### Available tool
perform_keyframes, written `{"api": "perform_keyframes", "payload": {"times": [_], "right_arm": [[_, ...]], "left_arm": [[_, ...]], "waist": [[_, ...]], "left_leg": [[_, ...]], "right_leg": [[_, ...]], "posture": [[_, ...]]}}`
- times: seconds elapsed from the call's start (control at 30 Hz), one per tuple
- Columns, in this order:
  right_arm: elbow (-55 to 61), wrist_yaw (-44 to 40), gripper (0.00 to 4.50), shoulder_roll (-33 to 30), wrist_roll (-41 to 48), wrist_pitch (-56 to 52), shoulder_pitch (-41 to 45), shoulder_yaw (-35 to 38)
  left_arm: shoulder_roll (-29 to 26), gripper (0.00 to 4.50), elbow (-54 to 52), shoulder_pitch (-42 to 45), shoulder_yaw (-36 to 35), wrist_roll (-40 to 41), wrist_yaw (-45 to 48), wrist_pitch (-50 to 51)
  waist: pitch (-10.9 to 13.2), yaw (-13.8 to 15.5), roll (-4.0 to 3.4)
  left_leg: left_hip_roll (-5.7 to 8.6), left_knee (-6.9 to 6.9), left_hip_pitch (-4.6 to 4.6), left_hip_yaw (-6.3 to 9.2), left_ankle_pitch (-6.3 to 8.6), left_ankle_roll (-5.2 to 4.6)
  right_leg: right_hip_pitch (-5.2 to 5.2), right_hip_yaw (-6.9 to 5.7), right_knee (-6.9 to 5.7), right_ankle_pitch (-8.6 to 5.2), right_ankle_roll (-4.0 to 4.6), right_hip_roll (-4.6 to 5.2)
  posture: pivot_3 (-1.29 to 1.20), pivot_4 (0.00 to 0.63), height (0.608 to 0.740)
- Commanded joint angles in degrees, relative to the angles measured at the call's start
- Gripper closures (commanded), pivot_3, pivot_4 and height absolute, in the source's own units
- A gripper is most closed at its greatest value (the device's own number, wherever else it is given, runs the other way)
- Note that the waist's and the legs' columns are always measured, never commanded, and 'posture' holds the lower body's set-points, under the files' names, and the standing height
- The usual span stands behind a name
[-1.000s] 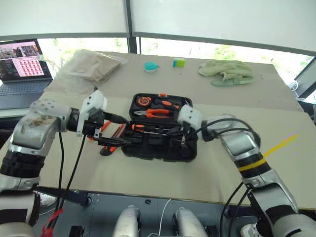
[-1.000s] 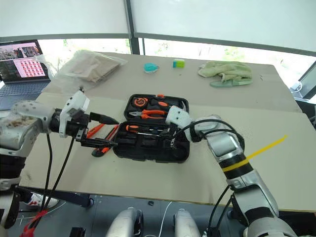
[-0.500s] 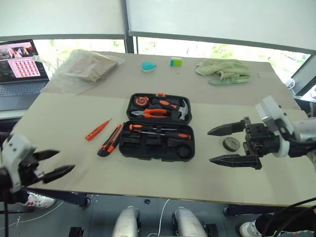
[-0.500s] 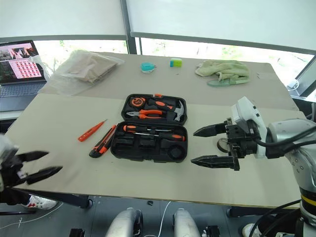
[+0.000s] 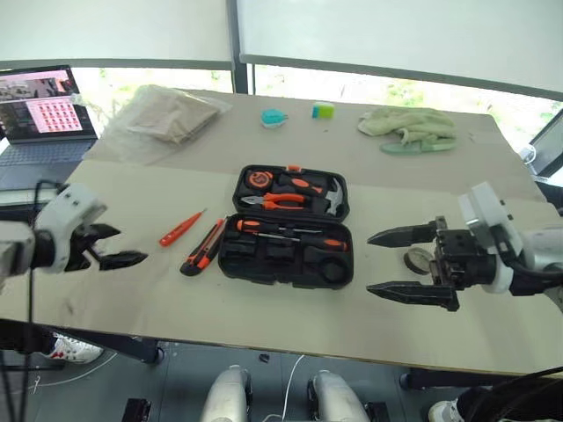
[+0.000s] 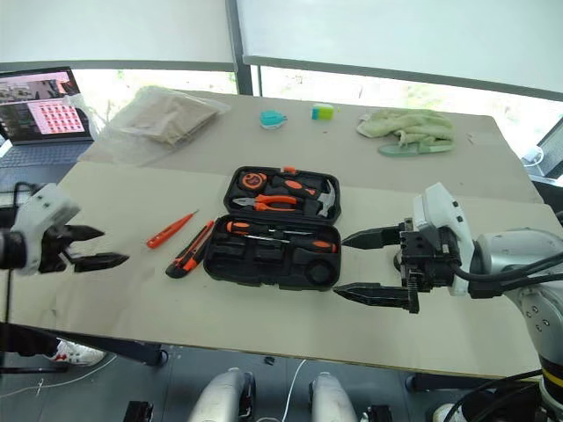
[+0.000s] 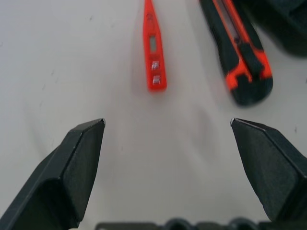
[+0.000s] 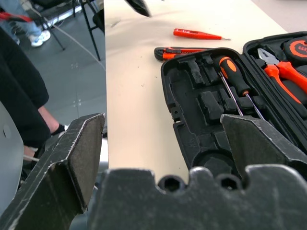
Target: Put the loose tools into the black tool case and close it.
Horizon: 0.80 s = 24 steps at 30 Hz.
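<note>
Black tool case [image 5: 286, 239] lying open, two screwdrivers [image 5: 286, 231] slotted inside, both grippers' jaws spread, empty

A beige table [image 5: 264, 303] stands before bright windows [image 5: 378, 88] with white blinds [image 5: 396, 35] — a laptop [image 5: 40, 110] sits at the left edge.

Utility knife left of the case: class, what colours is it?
Orange and black utility knife, clearest in the left wrist view.
</note>
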<state>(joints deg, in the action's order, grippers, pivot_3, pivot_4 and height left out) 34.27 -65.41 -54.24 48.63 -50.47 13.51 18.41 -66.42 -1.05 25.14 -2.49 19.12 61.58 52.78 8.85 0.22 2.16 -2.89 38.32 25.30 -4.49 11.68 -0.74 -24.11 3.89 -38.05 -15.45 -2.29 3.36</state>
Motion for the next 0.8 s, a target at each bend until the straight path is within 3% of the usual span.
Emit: {"api": "perform_keyframes", "payload": {"times": [0.03, 0.1, 0.2, 0.37, 0.6, 0.7, 0.8], "right_arm": [[3.91, 2.64, 0.01, -0.26, 3.42, 0.07, -1.80, 2.67], [5.66, 4.97, 0.01, -0.10, 5.39, -0.46, -2.69, 3.59], [7.28, 7.64, 0.01, -0.19, 7.77, -0.63, -3.96, 4.43], [8.84, 11.59, 0.01, 0.03, 9.24, 0.07, -5.57, 4.09], [9.94, 14.43, 0.01, -0.55, 10.27, 0.82, -6.05, 2.79], [10.08, 14.87, 0.00, -1.19, 8.45, 1.64, -6.14, 2.81], [9.76, 15.73, 0.00, -1.47, 6.75, 2.54, -5.99, 2.87]], "left_arm": [[2.61, 0.00, 9.97, 10.27, 12.13, -8.01, 2.33, -2.57], [6.66, 0.00, 20.35, 18.18, 19.32, -14.64, 2.56, -7.89], [12.17, 0.00, 32.14, 26.14, 23.81, -19.02, 3.37, -11.34], [19.26, 0.00, 44.12, 32.66, 25.54, -21.97, 5.38, -16.51], [23.75, 0.00, 52.62, 34.73, 27.07, -27.04, 8.15, -22.39], [24.54, 0.76, 54.74, 34.67, 27.16, -29.07, 7.94, -25.13], [25.37, 1.83, 56.98, 35.32, 26.19, -29.99, 7.14, -26.41]], "waist": [[0.00, -0.20, 0.00], [0.00, -0.31, 0.00], [0.05, -0.15, 0.12], [0.03, -0.07, 0.33], [-0.03, 0.54, 0.28], [-0.17, 0.54, 0.21], [-0.26, 0.52, 0.14]], "left_leg": [[0.01, -0.04, -0.01, 0.00, 0.00, 0.00], [0.02, -0.05, 0.01, 0.01, -0.01, 0.00], [0.05, 0.01, 0.08, 0.04, -0.02, 0.00], [0.07, 0.12, 0.23, 0.08, -0.02, 0.00], [0.07, 0.34, 0.22, 0.16, -0.01, 0.00], [0.07, 0.41, 0.21, 0.17, -0.01, -0.01], [0.08, 0.42, 0.16, 0.19, -0.01, -0.01]], "right_leg": [[0.01, 0.01, -0.01, 0.00, 0.00, -0.01], [-0.02, 0.03, -0.01, -0.01, 0.01, -0.07], [0.00, 0.01, 0.00, -0.01, 0.01, -0.07], [-0.02, 0.00, 0.04, 0.00, -0.07, 0.00], [0.11, -0.06, -0.02, 0.01, -0.11, 0.02], [0.16, -0.07, -0.02, 0.03, -0.13, 0.03], [0.23, -0.07, -0.02, 0.03, -0.14, 0.04]], "posture": [[0.00, 0.150, 0.740], [0.00, 0.150, 0.740], [0.00, 0.150, 0.740], [0.00, 0.150, 0.740], [0.00, 0.150, 0.740], [0.00, 0.150, 0.740], [0.00, 0.150, 0.740]]}}
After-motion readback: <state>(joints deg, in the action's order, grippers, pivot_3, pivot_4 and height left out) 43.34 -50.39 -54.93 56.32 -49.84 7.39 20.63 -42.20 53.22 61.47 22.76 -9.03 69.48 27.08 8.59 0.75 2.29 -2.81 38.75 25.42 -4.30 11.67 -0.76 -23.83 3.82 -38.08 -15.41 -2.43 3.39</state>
